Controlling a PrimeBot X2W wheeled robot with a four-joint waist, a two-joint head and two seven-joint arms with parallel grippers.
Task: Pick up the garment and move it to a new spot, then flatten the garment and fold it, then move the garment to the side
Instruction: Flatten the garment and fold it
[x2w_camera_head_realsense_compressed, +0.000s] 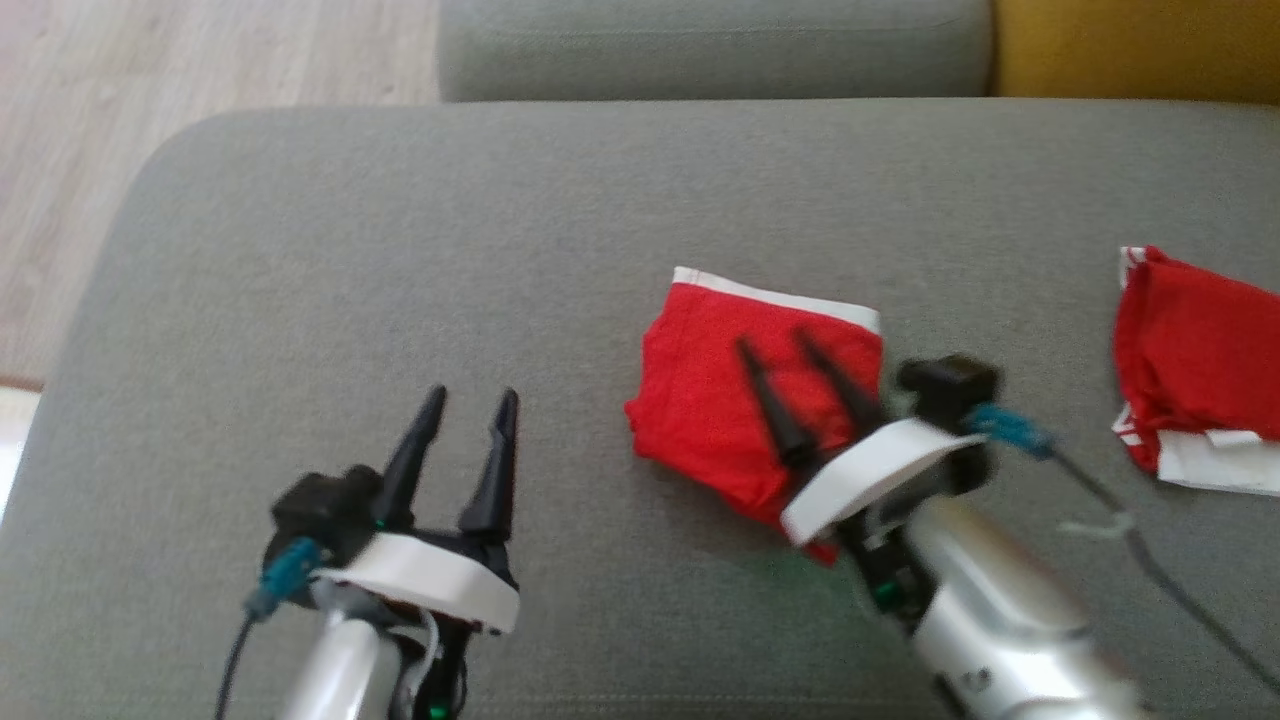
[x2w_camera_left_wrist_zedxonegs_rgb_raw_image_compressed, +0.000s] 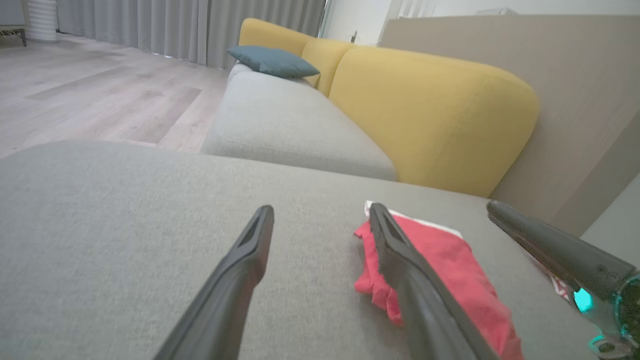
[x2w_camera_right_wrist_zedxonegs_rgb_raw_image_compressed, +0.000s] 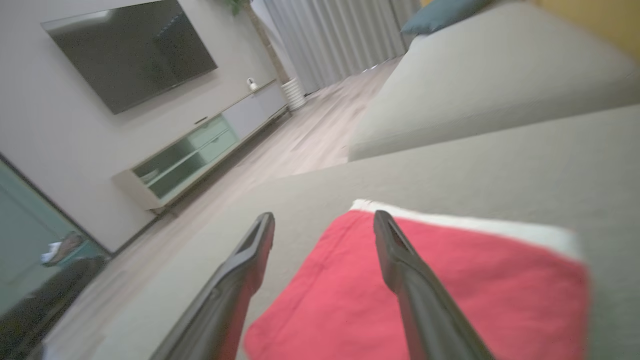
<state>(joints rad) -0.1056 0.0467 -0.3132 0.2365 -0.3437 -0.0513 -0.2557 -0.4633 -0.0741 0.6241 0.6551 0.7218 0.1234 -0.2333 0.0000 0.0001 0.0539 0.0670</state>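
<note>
A broad grey fabric seat cushion (x2w_camera_head_realsense_compressed: 400, 250) spans the scene. The folded red garment with a white band (x2w_camera_head_realsense_compressed: 700, 400) lies flat on it, right of its middle. The right gripper (x2w_camera_head_realsense_compressed: 775, 340) is over that garment, fingers spread wide with nothing between them. The left gripper (x2w_camera_head_realsense_compressed: 472, 395) is above the cushion's bare near-left part, equally wide and empty. A crumpled red-and-white cloth (x2w_camera_head_realsense_compressed: 1190, 360) sits at the cushion's right edge. Beyond the cushion's far side are a yellow upholstered backrest (x2w_camera_left_wrist_zedxonegs_rgb_raw_image_compressed: 430, 110) and a teal pillow (x2w_camera_left_wrist_zedxonegs_rgb_raw_image_compressed: 272, 61). Left of the cushion lies pale wood flooring (x2w_camera_head_realsense_compressed: 150, 100), with grey curtains (x2w_camera_left_wrist_zedxonegs_rgb_raw_image_compressed: 150, 25), a dark wall-mounted television (x2w_camera_right_wrist_zedxonegs_rgb_raw_image_compressed: 130, 50) and a low cabinet (x2w_camera_right_wrist_zedxonegs_rgb_raw_image_compressed: 190, 155).
</note>
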